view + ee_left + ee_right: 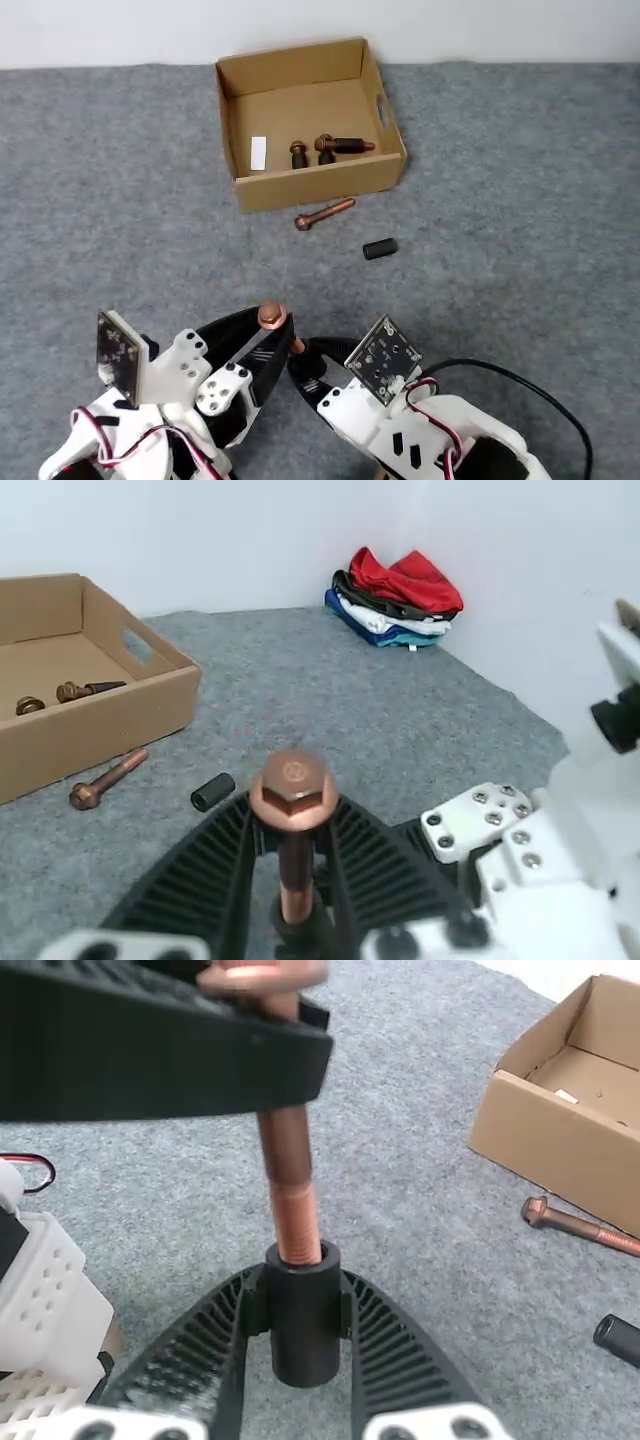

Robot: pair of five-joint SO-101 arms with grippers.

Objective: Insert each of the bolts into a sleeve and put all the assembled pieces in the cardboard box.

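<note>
Wide grey carpet [520,200] covers the table, and at the far side sits the cardboard box [310,187], with what look like three finished pieces [340,146] lying inside. At the near side, here's the action. The left gripper [292,810] is closed on a copper bolt [291,780], pinching it just under the hex head with the shank pointing down. Directly beneath, the right gripper [300,1285] is clamped around a black sleeve [300,1325], held upright with its mouth up. The threaded tip sits just inside that mouth, and most of the shank is showing above it. So this is the insertion step, barely started, I'd say. Next the bolt wants pushing straight down the bore, both grips firm, no tilt. Waiting on the carpet just in front of the box are a loose bolt [325,213] and, near it, a loose sleeve [380,249]. One more pair to go.
</note>
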